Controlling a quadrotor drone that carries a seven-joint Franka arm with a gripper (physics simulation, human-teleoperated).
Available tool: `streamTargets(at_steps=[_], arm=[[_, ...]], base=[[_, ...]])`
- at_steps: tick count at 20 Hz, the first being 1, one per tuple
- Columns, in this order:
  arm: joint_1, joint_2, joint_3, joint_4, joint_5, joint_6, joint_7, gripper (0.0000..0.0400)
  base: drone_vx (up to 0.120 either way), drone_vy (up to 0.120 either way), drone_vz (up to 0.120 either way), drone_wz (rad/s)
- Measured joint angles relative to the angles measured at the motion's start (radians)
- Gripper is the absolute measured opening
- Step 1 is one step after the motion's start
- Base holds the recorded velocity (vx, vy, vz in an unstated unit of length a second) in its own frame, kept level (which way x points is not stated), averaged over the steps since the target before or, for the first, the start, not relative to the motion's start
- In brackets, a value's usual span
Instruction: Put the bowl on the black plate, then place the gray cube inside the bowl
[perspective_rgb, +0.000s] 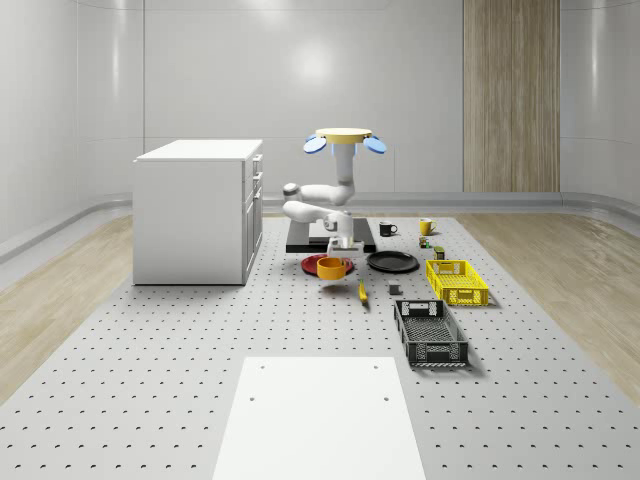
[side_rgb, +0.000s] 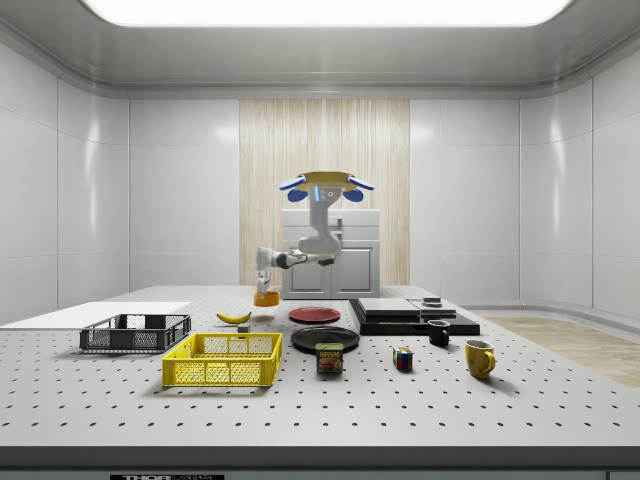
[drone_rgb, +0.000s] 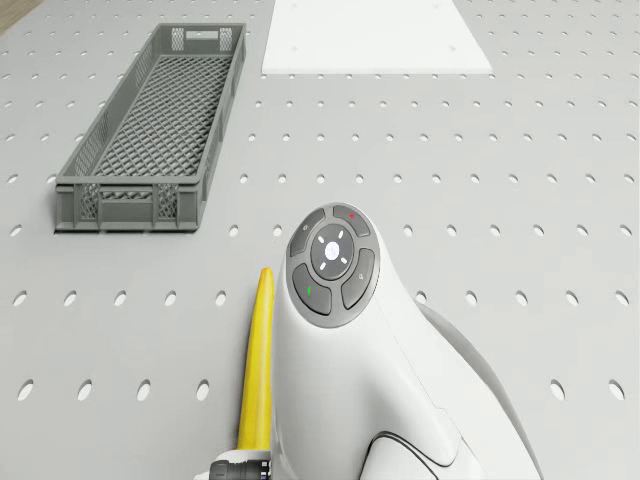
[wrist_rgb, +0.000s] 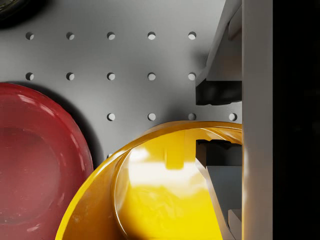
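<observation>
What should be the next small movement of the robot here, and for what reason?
Probably carry the bowl sideways toward the black plate. The gripper pinches the bowl's rim, one finger inside, one outside, and the bowl hangs above the table beside the red plate.

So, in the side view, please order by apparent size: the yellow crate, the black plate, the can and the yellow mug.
1. yellow crate, clearly the largest.
2. black plate, though it lies farther back than the crate.
3. can and yellow mug look about alike, so I do not rank them.
</observation>
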Motion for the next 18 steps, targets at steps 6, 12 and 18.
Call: streamTargets(at_steps=[6, 12, 18], arm=[[-0.001, -0.003, 0.001, 0.0, 0.002, 0.003, 0.001, 0.01], [-0.002, -0.006, 0.002, 0.0, 0.003, 0.005, 0.002, 0.01], [-0.003, -0.009, 0.002, 0.0, 0.005, 0.008, 0.002, 0.01]], base=[[-0.12, 0.12, 0.0, 0.0], [-0.12, 0.12, 0.0, 0.0], [-0.12, 0.12, 0.0, 0.0]])
